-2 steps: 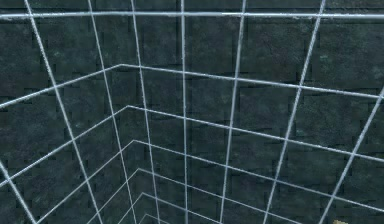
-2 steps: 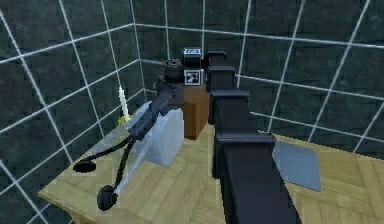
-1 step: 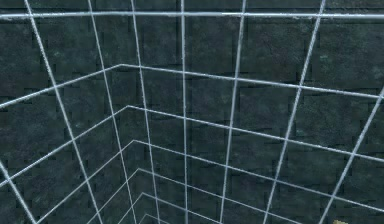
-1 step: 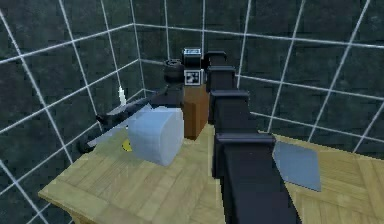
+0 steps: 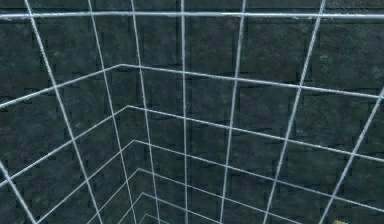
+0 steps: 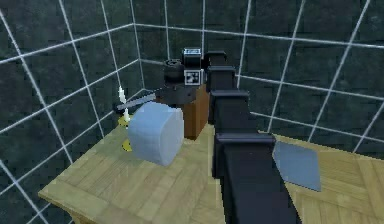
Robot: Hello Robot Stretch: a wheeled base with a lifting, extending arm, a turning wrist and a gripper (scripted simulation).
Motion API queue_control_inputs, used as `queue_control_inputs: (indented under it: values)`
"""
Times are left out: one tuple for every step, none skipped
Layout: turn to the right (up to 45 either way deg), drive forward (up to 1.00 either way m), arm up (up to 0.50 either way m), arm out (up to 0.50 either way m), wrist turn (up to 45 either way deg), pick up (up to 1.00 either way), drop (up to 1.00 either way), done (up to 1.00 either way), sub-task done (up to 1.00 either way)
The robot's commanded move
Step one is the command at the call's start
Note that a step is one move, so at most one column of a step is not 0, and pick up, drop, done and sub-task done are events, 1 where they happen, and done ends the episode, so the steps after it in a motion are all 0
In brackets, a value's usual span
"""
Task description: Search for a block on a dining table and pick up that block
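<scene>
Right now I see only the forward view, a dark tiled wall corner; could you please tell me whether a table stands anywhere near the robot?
Observer: Yes, the arm side view has a wooden table, with the arm reaching out over it.
Operator: Thank you. Is there a block on it?
Observer: A pale, rounded block stands on the table, left of the arm in that picture.
Operator: And where is the pincer?
Observer: The pincer appears just above the block in the picture; I cannot tell whether it touches or holds anything.
</scene>
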Motion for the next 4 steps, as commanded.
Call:
queue_control_inputs:
  values:
    - [0.0, 0.0, 0.0, 0.0, 18.0, 0.0, 0.0, 0.0, 0.0]
    - [0.0, 0.0, -0.28, 0.0, 0.0, 0.0, 0.0, 0.0, 0.0]
    - [0.0, 0.0, 0.0, 0.0, 0.0, 1.0, 0.0, 0.0, 0.0]
    - [0.0, 0.0, 0.1, 0.0, 0.0, 0.0, 0.0, 0.0, 0.0]
